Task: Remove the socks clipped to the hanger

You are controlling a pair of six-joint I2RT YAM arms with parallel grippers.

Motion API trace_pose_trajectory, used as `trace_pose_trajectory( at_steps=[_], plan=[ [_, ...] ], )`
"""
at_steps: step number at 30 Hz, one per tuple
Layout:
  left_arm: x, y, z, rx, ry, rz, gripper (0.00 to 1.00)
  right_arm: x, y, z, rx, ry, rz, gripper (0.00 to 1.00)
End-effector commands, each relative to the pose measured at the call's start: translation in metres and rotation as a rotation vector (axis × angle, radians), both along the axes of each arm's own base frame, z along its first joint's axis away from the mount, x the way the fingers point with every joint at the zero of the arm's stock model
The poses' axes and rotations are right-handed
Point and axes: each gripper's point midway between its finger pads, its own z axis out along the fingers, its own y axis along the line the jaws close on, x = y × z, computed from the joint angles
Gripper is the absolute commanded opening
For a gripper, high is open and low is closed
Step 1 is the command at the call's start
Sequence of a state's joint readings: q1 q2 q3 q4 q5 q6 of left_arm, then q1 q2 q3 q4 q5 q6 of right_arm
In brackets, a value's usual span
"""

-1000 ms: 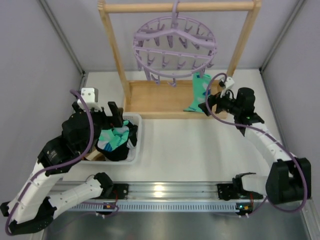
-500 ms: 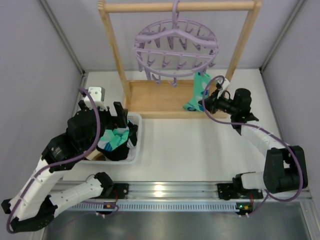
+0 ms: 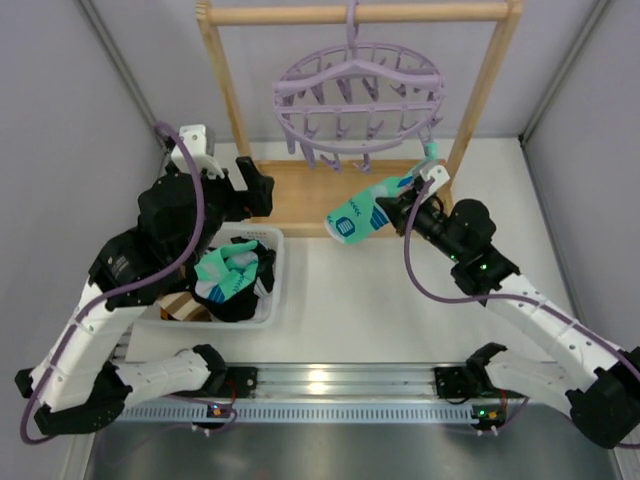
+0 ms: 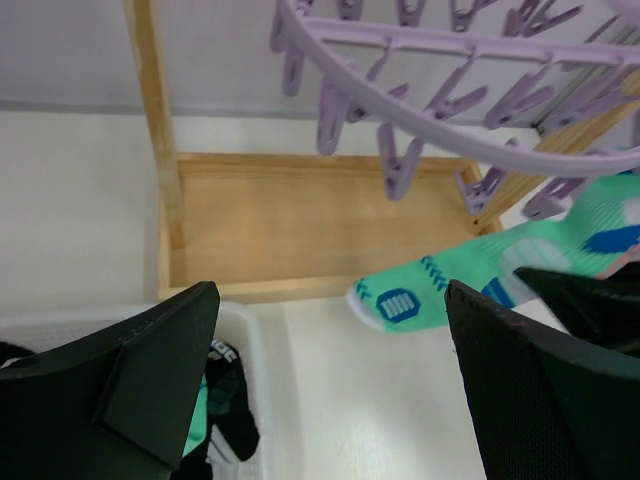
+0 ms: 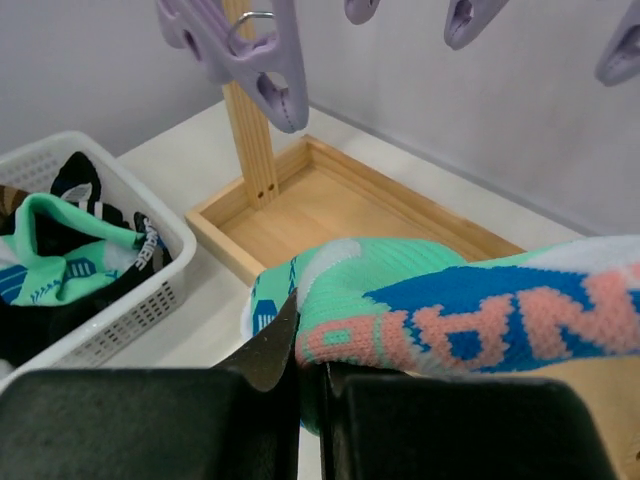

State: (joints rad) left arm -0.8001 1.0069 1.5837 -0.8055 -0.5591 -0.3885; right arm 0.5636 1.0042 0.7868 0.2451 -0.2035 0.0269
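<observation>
The hanger point(image 3: 357, 97) hangs from the rack point(image 3: 300, 14) at upper centre; below it a sock point(image 3: 362, 210) juts left from the right end effector point(image 3: 398, 205) — basket point(image 3: 276, 275) of socks point(image 3: 232, 272) at left, on the worktop point(image 3: 360, 310).

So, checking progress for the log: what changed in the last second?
The right tool closed on the mint sock and pulled it leftward, off vertical; its top end looks still clipped to the hanger. The left tool rose from the basket toward the rack, open. Basket socks unchanged.

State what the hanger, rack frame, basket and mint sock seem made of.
Hanger: lavender plastic, smooth moulded, slight sheen.
Rack frame: pale wood, matte, grain visible.
Basket: white plastic, probably, with moulded lattice walls.
Mint sock: knitted fabric, stitch rows visible, soft and matte.
</observation>
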Motion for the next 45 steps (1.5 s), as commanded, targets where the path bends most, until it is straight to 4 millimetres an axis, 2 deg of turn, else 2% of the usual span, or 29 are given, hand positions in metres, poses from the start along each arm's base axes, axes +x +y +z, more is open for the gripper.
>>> trace_pose_trajectory(
  at_steps=[1,2,3,4,5,7,8,9,13,14,15,16,17,18,20,21,23,24,29,31,32,38,40,41,43,44,45],
  plan=[
    [0.007,-0.025,0.041,-0.088,-0.057,-0.071,0.98,0.002,-0.012,0.012,0.014,0.011,-0.176,0.0],
    [0.01,-0.029,0.046,-0.091,-0.062,-0.079,0.98,-0.009,0.002,0.008,-0.01,0.009,-0.142,0.0],
    [0.009,-0.029,0.061,-0.109,-0.088,-0.083,0.98,-0.011,0.01,0.003,-0.028,0.016,-0.138,0.0],
    [0.017,-0.039,0.059,-0.091,-0.077,-0.092,0.98,-0.008,0.009,-0.001,-0.04,0.025,-0.19,0.0],
    [0.016,-0.043,0.072,-0.101,-0.098,-0.102,0.98,-0.018,0.024,-0.001,-0.089,-0.003,-0.157,0.0],
    [0.025,-0.057,0.069,-0.059,-0.091,-0.098,0.98,-0.022,0.04,-0.014,-0.152,0.009,-0.199,0.0],
    [0.024,-0.063,0.071,-0.046,-0.099,-0.091,0.98,-0.022,0.044,-0.011,-0.169,0.002,-0.217,0.0],
    [0.024,-0.064,0.078,-0.031,-0.117,-0.084,0.98,-0.021,0.053,-0.021,-0.201,0.014,-0.234,0.0],
    [0.026,-0.086,0.081,0.029,-0.134,-0.085,0.98,-0.036,0.083,-0.028,-0.274,-0.017,-0.269,0.0],
    [0.026,-0.09,0.081,0.042,-0.137,-0.093,0.98,-0.037,0.09,-0.023,-0.291,-0.039,-0.275,0.0],
    [0.027,-0.089,0.088,0.051,-0.151,-0.09,0.98,-0.038,0.099,-0.032,-0.329,-0.044,-0.278,0.0],
    [0.031,-0.096,0.084,0.073,-0.147,-0.095,0.98,-0.038,0.101,-0.031,-0.339,-0.054,-0.308,0.0],
    [0.033,-0.098,0.083,0.088,-0.15,-0.095,0.98,-0.045,0.112,-0.025,-0.344,-0.076,-0.293,0.0],
    [0.036,-0.096,0.085,0.104,-0.157,-0.077,0.98,-0.046,0.119,-0.031,-0.368,-0.082,-0.293,0.0],
    [0.044,-0.103,0.078,0.14,-0.148,-0.066,0.99,-0.053,0.132,-0.022,-0.369,-0.116,-0.288,0.0],
    [0.046,-0.104,0.076,0.159,-0.147,-0.061,0.99,-0.054,0.14,-0.028,-0.393,-0.123,-0.286,0.0],
    [0.054,-0.112,0.065,0.192,-0.132,-0.05,0.98,-0.058,0.15,-0.019,-0.392,-0.144,-0.291,0.0],
    [0.056,-0.112,0.062,0.203,-0.126,-0.039,0.98,-0.059,0.155,-0.022,-0.403,-0.147,-0.282,0.0],
    [0.07,-0.112,0.04,0.244,-0.087,-0.004,0.98,-0.064,0.164,-0.017,-0.358,-0.147,-0.25,0.0],
    [0.076,-0.104,0.037,0.216,-0.073,0.013,0.98,-0.065,0.163,-0.016,-0.337,-0.143,-0.242,0.0],
    [0.077,-0.105,0.029,0.218,-0.056,-0.006,0.98,-0.067,0.163,-0.022,-0.339,-0.14,-0.231,0.0],
    [0.084,-0.098,0.011,0.13,0.0,-0.082,0.96,-0.069,0.161,-0.029,-0.323,-0.125,-0.214,0.0],
    [0.082,-0.1,0.012,0.102,-0.008,-0.116,0.95,-0.07,0.161,-0.027,-0.299,-0.122,-0.211,0.0],
    [0.082,-0.102,0.003,0.11,0.005,-0.13,0.95,-0.071,0.159,-0.032,-0.298,-0.121,-0.207,0.0],
    [0.077,-0.104,0.002,0.094,0.002,-0.16,0.94,-0.075,0.159,-0.022,-0.221,-0.121,-0.183,0.0],
    [0.078,-0.107,-0.005,0.094,0.002,-0.174,0.94,-0.078,0.157,-0.031,-0.219,-0.113,-0.166,0.0],
    [0.072,-0.109,-0.001,0.073,-0.012,-0.208,0.94,-0.082,0.157,-0.023,-0.175,-0.111,-0.129,0.0]
  ],
)
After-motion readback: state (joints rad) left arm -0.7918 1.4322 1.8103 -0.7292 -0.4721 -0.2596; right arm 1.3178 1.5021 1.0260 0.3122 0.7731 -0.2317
